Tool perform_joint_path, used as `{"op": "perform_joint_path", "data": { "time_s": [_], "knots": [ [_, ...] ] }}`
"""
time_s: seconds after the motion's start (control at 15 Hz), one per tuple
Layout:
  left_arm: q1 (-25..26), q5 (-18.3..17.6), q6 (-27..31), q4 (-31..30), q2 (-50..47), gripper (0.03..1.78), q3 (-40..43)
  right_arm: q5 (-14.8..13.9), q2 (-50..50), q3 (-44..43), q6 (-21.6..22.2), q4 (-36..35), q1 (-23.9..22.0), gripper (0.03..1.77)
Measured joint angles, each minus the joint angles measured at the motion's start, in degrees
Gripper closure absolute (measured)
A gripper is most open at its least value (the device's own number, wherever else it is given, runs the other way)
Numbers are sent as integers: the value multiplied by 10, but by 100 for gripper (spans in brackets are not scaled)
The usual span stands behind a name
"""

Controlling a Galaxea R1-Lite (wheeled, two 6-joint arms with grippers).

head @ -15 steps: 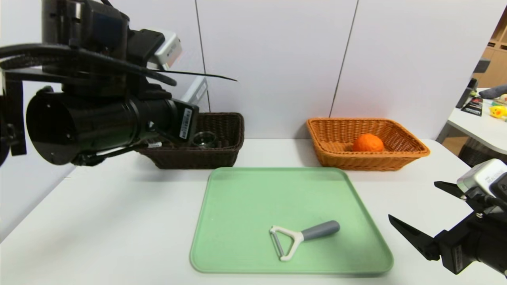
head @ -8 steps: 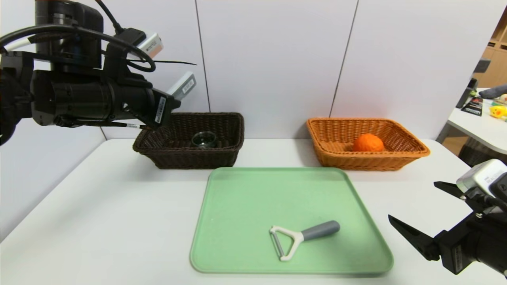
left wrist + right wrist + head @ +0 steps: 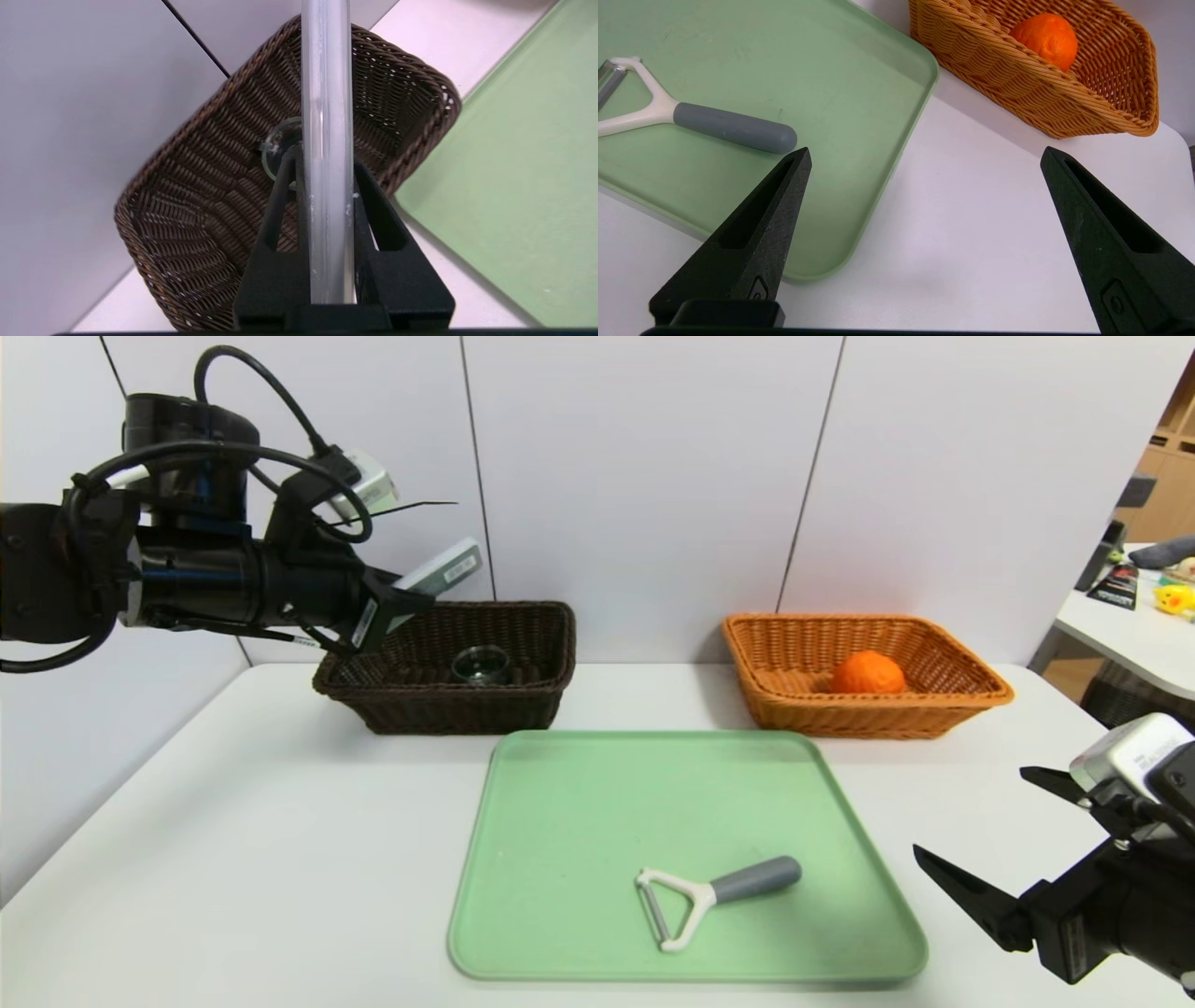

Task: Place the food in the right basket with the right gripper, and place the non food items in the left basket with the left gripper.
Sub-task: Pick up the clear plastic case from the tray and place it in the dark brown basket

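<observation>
My left gripper [image 3: 403, 599] hangs over the left end of the dark brown basket [image 3: 523, 702], shut on a flat clear case [image 3: 439, 567] with a label, which the left wrist view shows edge-on [image 3: 325, 116] between the fingers. A small glass jar [image 3: 481, 665] lies in that basket. A peeler [image 3: 714, 894] with a grey handle and white head rests on the green tray [image 3: 579, 821]. An orange [image 3: 868, 674] sits in the orange basket [image 3: 794, 711]. My right gripper [image 3: 973, 810] stands open above the table, right of the tray.
The two baskets stand at the back of the white table [image 3: 233, 859], against the wall. The tray lies in front of them. Another table with clutter [image 3: 1158, 597] shows at the far right.
My left arm has drawn away from the camera toward the dark basket, carrying the clear case, and now holds it a little lower over the basket's left end. The right arm has barely moved.
</observation>
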Motion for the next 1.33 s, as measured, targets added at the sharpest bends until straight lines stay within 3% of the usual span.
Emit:
{"op": "perform_joint_path", "data": {
  "time_s": [0.27,0.47,1.33],
  "knots": [
    [26,-49,81,4,42,152,-40,0,0,3,0,0,0,11],
    [32,-54,126,8,76,152,-55,0,1,7,-1,0,0,11],
    [40,-46,136,18,220,152,-113,0,7,15,-2,-1,2,11]
  ]
}}
